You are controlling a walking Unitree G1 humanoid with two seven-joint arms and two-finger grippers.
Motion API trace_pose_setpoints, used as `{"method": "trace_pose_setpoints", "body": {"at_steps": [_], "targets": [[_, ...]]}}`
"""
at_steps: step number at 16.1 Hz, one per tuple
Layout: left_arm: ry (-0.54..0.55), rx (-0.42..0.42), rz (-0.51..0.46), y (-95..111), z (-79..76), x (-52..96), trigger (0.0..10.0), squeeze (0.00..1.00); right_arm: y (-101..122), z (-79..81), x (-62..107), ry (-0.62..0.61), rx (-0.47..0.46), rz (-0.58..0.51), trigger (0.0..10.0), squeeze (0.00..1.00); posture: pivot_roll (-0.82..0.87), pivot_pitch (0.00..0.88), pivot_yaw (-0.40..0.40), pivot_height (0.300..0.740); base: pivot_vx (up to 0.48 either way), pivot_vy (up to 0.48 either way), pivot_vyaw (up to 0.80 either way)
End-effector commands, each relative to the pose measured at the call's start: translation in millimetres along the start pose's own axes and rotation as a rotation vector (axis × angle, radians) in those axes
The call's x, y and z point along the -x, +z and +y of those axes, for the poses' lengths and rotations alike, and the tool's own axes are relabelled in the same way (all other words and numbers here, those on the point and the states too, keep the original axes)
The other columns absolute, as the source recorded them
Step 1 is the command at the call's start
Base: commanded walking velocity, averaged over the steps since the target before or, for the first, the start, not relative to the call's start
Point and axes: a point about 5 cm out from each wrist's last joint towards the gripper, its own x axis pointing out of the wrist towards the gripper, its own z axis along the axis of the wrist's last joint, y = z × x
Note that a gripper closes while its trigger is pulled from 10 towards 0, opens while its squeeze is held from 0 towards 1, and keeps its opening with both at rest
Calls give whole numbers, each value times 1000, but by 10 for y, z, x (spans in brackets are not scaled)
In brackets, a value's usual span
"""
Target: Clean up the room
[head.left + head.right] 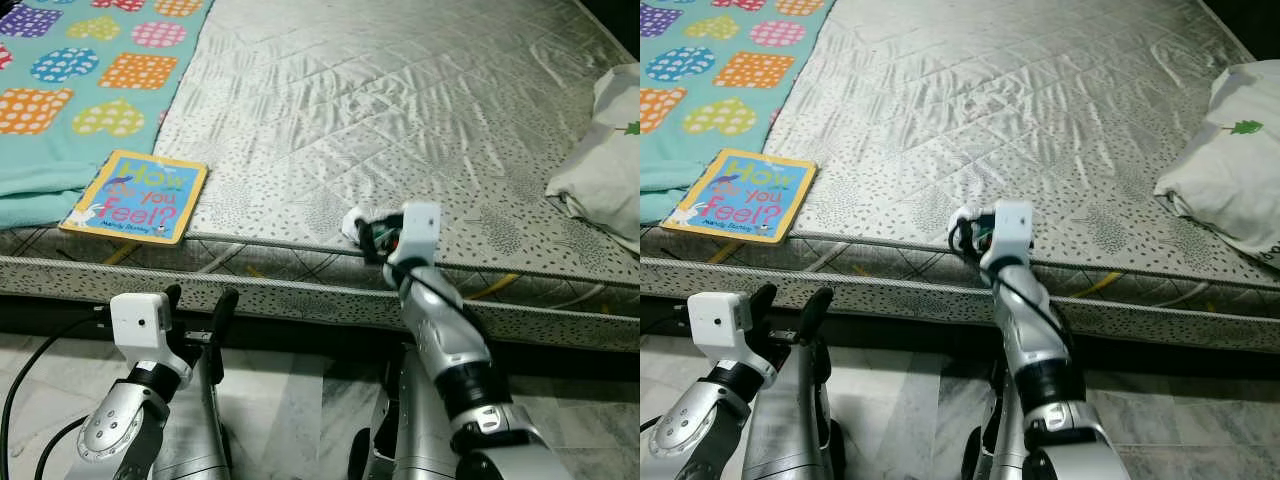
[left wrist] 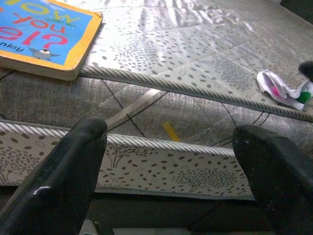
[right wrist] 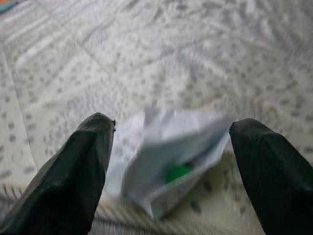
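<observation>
Silvery quilted fabric with a small dark speckle covers the mattress [image 1: 400,110], which lies low over a pale marble floor [image 1: 300,400]. On its far left corner lies a teal blanket [image 1: 90,60] printed with bright spotted hearts, and at the right edge sits a white pillow [image 1: 605,150] with a small green leaf mark. A children's board book [image 1: 135,196], blue with a yellow border, lies flat near the mattress's front edge, just beside the blanket's hem. Well to the right of the book, right at the front piping, rests a crumpled white wrapper [image 3: 171,156] with green and pink print. The right gripper [image 3: 171,171] reaches up to the mattress edge and straddles that wrapper, its fingers [image 3: 78,171] spread wide with one on either side; whether they touch it cannot be told, since the wrist view is blurred. The left gripper [image 1: 200,310] is held low in front of the mattress side, below the book, its two fingers [image 2: 63,176] spread apart and holding nothing.
</observation>
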Motion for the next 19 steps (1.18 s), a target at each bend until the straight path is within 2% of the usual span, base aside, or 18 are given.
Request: {"method": "trace_pose_setpoints", "body": {"at_steps": [1,4,9,16,17,18,19], "targets": [[-7,3,14,-20,-18,2,10000,0,11,31,-3,-15,5,13,10000,0,137,176,-111,463,0,0,0],[-10,5,20,-25,-31,12,10000,0,-62,113,15,-29,36,39,10000,0,146,177,-111,463,0,0,0],[-6,14,37,-56,-61,115,10000,0,-167,164,54,-51,67,81,10000,0,153,200,-118,463,0,0,0],[11,26,59,-92,-97,218,10000,0,-206,306,-13,-102,132,117,10000,0,175,232,-139,463,0,0,0],[13,28,63,-100,-101,236,10000,0,-220,325,-25,-106,128,124,5255,0,178,236,-140,463,0,0,0],[21,31,70,-110,-103,259,10000,0,-230,338,-43,-121,115,131,0,0,181,241,-141,463,0,0,0],[24,33,73,-114,-105,264,10000,0,-226,355,-63,-119,113,135,0,0,181,243,-142,463,0,0,0]]}}
